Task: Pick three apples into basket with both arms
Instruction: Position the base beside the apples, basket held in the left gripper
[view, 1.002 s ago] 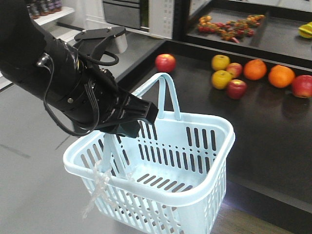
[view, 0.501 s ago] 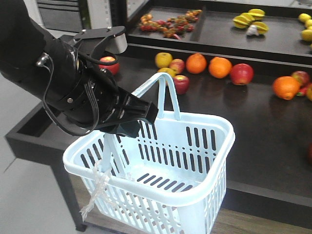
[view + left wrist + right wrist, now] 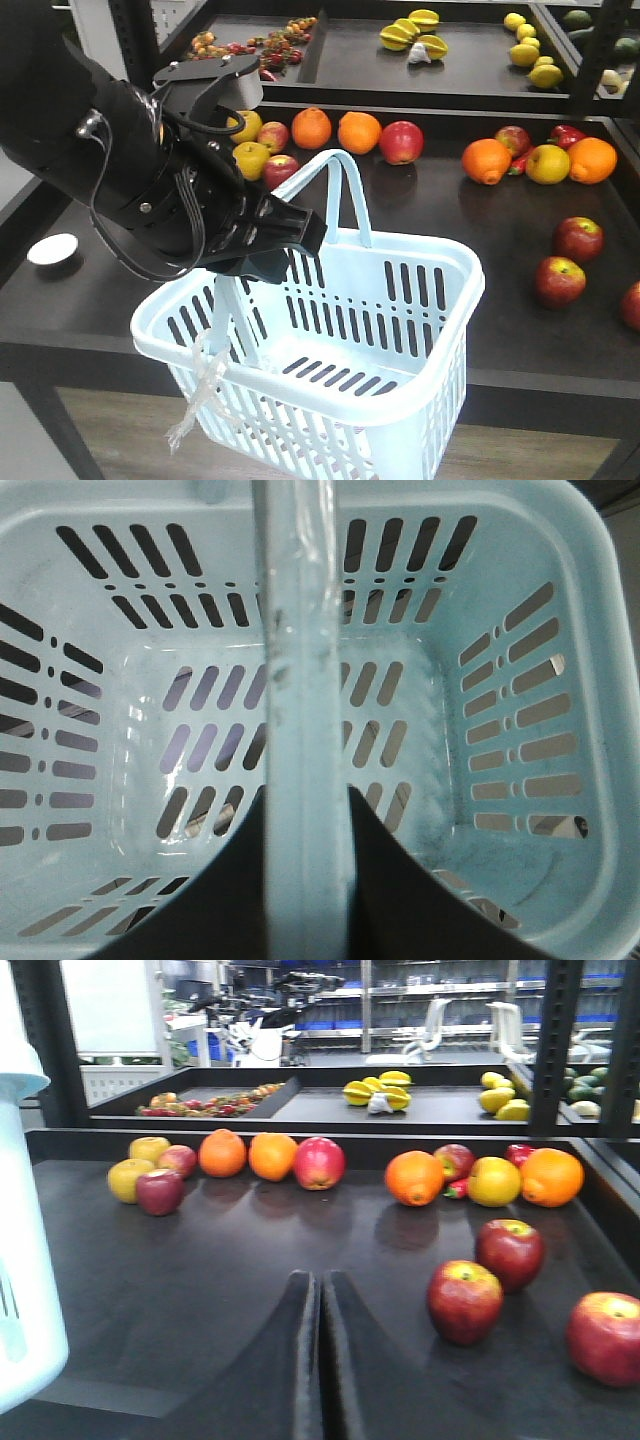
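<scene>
The pale blue basket point(image 3: 420, 395) hangs in front of the dark table's front edge, with nothing in it. My left gripper point(image 3: 300, 232) is shut on its swing handle point(image 3: 345, 190). In the left wrist view the handle point(image 3: 300, 680) runs between the black fingers point(image 3: 400, 880) of the left gripper point(image 3: 305, 820), over the bare basket floor point(image 3: 290, 730). Three dark red apples point(image 3: 578, 239) point(image 3: 560, 281) point(image 3: 632, 305) lie at the table's right. In the right wrist view my right gripper point(image 3: 320, 1278) is shut and holds nothing. It is low over the table, left of those apples point(image 3: 465, 1301) point(image 3: 510, 1252) point(image 3: 606, 1337).
Oranges point(image 3: 359, 132) point(image 3: 486, 160), yellow apples point(image 3: 251, 159) and other red apples point(image 3: 400, 142) line the table's back. A white dish point(image 3: 53, 249) sits at the left. A raised back shelf point(image 3: 470, 60) carries yellow fruit. Black shelf posts point(image 3: 555, 1040) stand at the right.
The view has swung right along the table, so the fruit slid left in the frame and the three apples at the right came into sight. The left gripper kept its hold on the basket handle.
</scene>
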Robot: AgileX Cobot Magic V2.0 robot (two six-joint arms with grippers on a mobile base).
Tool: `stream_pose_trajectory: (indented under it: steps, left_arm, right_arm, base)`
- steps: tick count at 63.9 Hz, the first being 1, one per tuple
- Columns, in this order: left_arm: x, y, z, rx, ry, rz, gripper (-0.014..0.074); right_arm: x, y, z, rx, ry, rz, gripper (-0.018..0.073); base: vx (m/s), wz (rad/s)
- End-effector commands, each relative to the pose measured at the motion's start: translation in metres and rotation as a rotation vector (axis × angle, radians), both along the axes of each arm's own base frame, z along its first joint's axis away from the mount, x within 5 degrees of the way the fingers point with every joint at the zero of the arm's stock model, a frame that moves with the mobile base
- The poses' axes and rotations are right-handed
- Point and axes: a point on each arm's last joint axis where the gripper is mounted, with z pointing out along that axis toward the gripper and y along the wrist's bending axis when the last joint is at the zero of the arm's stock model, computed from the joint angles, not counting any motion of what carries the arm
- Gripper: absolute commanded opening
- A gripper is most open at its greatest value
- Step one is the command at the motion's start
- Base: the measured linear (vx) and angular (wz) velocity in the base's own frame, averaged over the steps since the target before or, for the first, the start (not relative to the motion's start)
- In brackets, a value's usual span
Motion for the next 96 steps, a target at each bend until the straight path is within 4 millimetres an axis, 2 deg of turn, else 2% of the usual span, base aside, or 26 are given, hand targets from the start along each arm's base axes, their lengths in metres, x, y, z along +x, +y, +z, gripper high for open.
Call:
stream_pose_trajectory:
  steps: [1,36,96]
  left_arm:
    - [-0.0088,0.0033,0.0240,-0.101,-0.075,0.006,-0.0008]
    - [-0.0089,0.0032,0.0240,-0.102,-0.074,0.006,-0.0008]
    - [-0.0089,0.0032,0.0240,-0.102,-0.074,0.006,-0.0008]
  right_arm:
    - [-0.0001,-0.0002,0.0016,-0.004,-0.063,-0.005,-0.0004]
    - [-0.0001,-0.0002,0.0016,-0.004,-0.063,-0.005,-0.0004]
    - [-0.0001,-0.0002,0.0016,-0.004,-0.063,-0.005,-0.0004]
  base:
    - [0.04,-0.22]
    - [0.06,-0.20]
    - [0.09,-0.05]
